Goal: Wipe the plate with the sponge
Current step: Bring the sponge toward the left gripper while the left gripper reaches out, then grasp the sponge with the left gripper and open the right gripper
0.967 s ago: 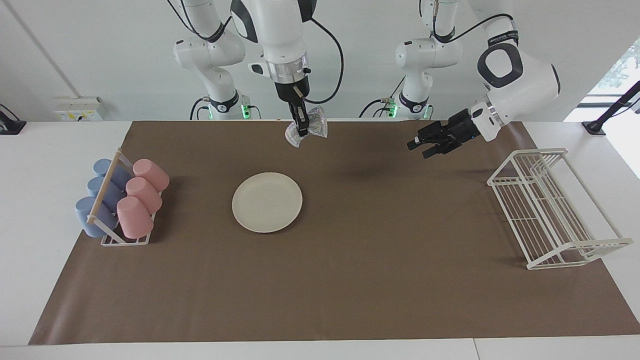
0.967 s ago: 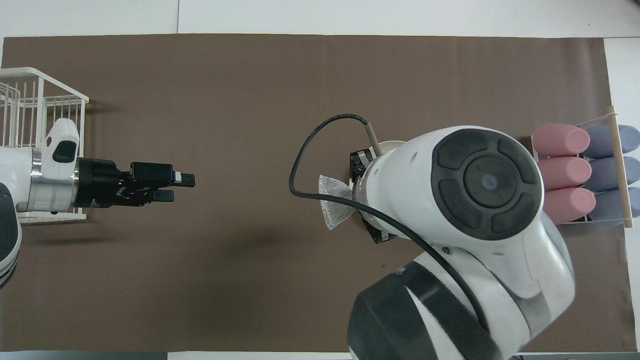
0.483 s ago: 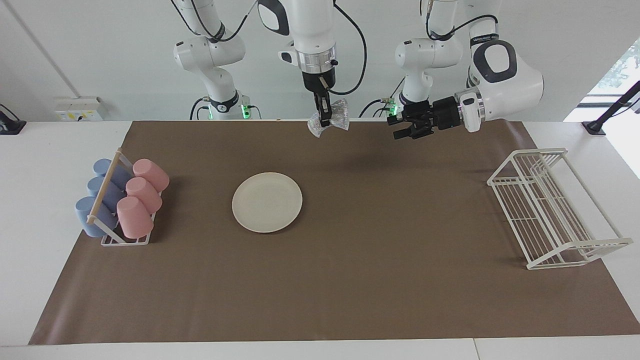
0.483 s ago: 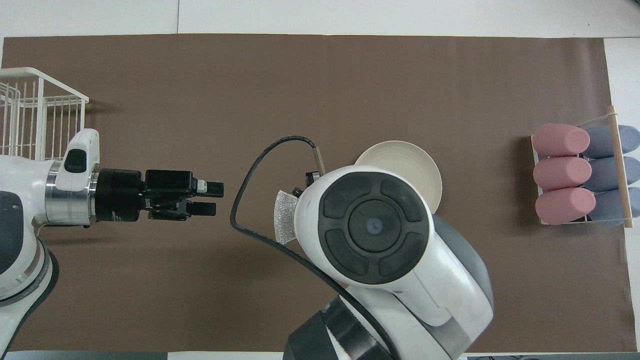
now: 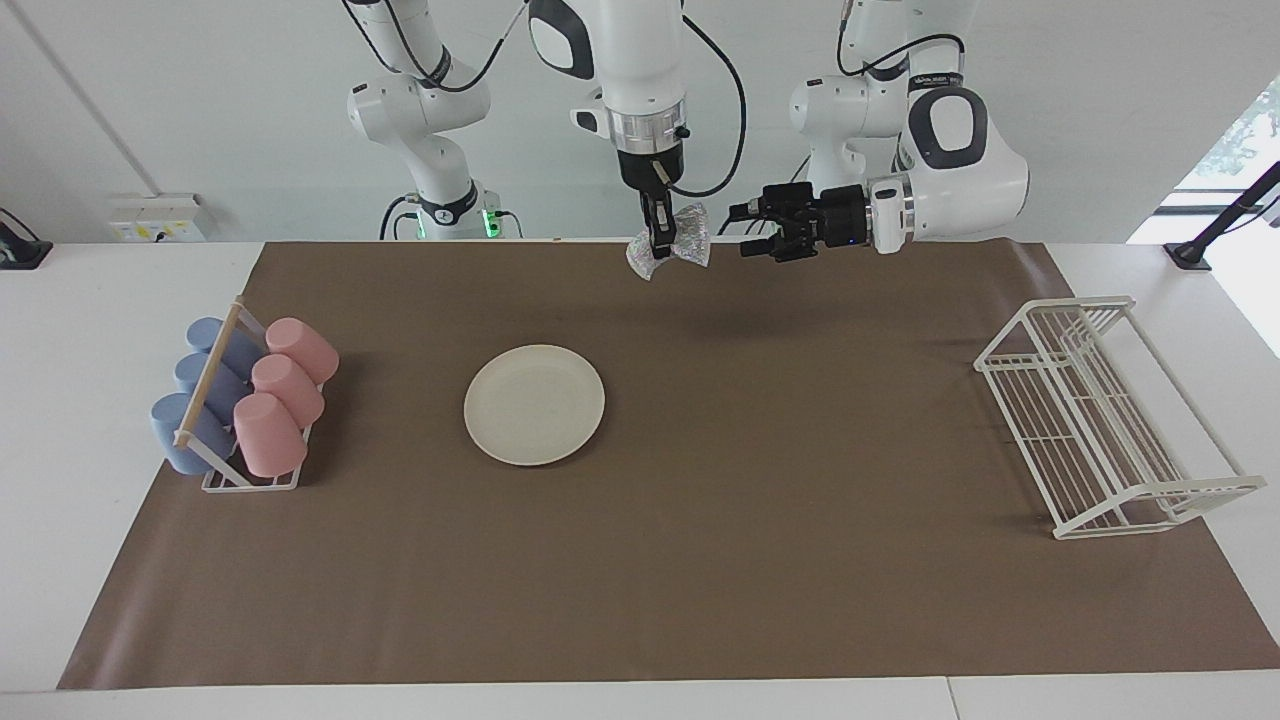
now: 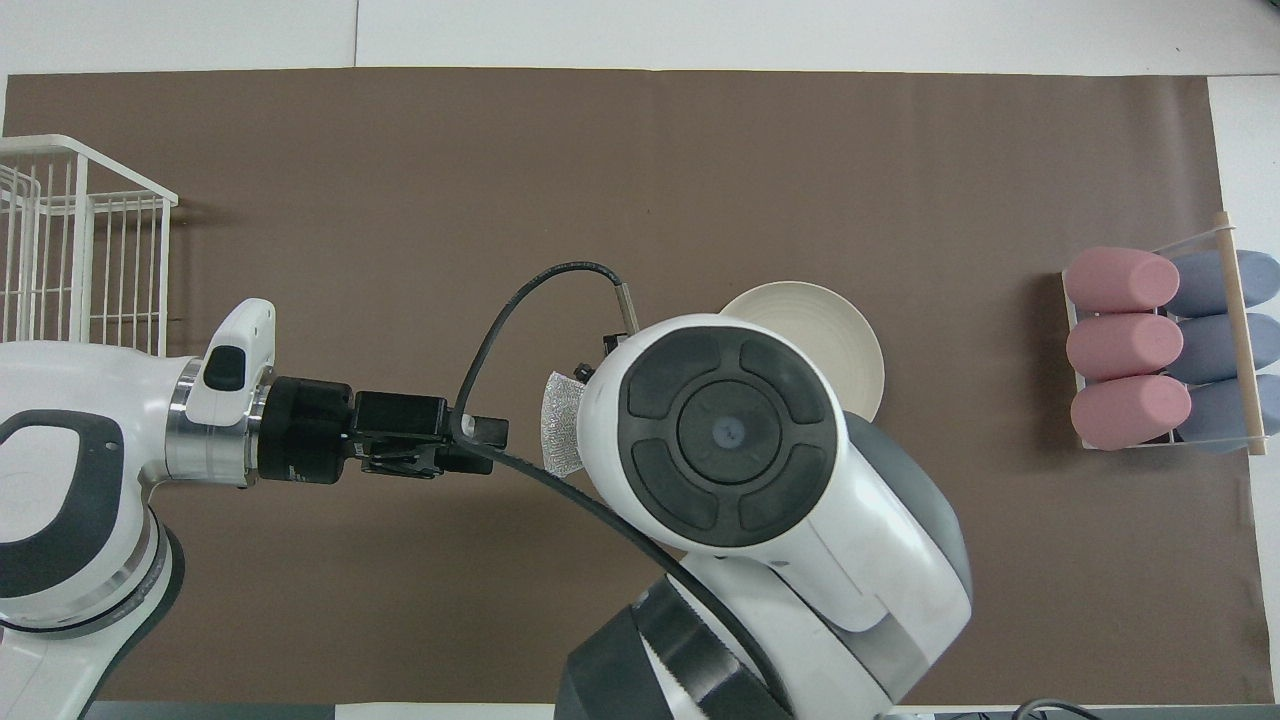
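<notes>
A cream-white plate (image 5: 534, 404) lies flat on the brown mat; in the overhead view the right arm covers part of the plate (image 6: 820, 325). High over the middle of the mat, my right gripper (image 5: 659, 243) points down, shut on the glittery silver sponge (image 5: 686, 240), whose edge (image 6: 561, 424) shows beside the wrist from above. My left gripper (image 5: 748, 230) is raised and lying level, its open fingers pointing at the sponge a short gap away; from above, the left gripper (image 6: 490, 440) sits partly under the right arm's cable.
A white wire rack (image 5: 1100, 415) stands at the left arm's end of the mat. At the right arm's end, a holder (image 5: 240, 410) carries pink and blue cups lying on their sides. The brown mat (image 5: 700, 560) covers the table.
The right gripper has carried the sponge away from above the plate toward the left arm. The left gripper has swung in from beside the rack toward the sponge.
</notes>
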### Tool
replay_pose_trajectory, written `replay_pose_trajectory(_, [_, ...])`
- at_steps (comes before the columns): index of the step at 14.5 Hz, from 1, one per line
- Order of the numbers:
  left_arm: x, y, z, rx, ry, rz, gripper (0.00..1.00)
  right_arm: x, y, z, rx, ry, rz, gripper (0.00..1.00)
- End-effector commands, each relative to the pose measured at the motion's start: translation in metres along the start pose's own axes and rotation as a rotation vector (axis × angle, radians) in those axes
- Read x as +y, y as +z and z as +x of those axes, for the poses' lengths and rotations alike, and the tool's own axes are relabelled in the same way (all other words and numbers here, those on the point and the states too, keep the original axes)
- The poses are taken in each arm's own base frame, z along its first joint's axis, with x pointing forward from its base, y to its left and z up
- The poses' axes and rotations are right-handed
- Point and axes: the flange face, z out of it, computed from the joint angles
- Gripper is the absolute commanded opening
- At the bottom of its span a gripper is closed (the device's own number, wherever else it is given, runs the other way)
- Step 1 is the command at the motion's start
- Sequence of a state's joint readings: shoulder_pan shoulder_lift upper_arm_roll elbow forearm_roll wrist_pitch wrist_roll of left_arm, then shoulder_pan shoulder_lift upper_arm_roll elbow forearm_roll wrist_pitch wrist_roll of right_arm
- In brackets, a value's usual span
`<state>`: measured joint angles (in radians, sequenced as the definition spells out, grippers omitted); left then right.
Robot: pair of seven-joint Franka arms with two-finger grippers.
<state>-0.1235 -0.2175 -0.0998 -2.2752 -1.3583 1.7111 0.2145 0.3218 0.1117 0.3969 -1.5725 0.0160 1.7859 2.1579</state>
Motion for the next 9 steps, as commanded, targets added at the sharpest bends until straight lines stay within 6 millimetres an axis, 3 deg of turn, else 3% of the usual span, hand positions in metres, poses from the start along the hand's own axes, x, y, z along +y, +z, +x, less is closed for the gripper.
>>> replay_pose_trajectory(1, [0.004,0.011,-0.007,0.020,0.004,-0.035,1.00,-0.003,-0.001,-0.001,0.014,0.010,0.005,0.00])
replay_pose_trajectory(9, [0.018,0.040,-0.002,0.072,-0.071,-0.055,1.00,-0.003,-0.001,-0.001,0.014,0.009,0.005,0.00])
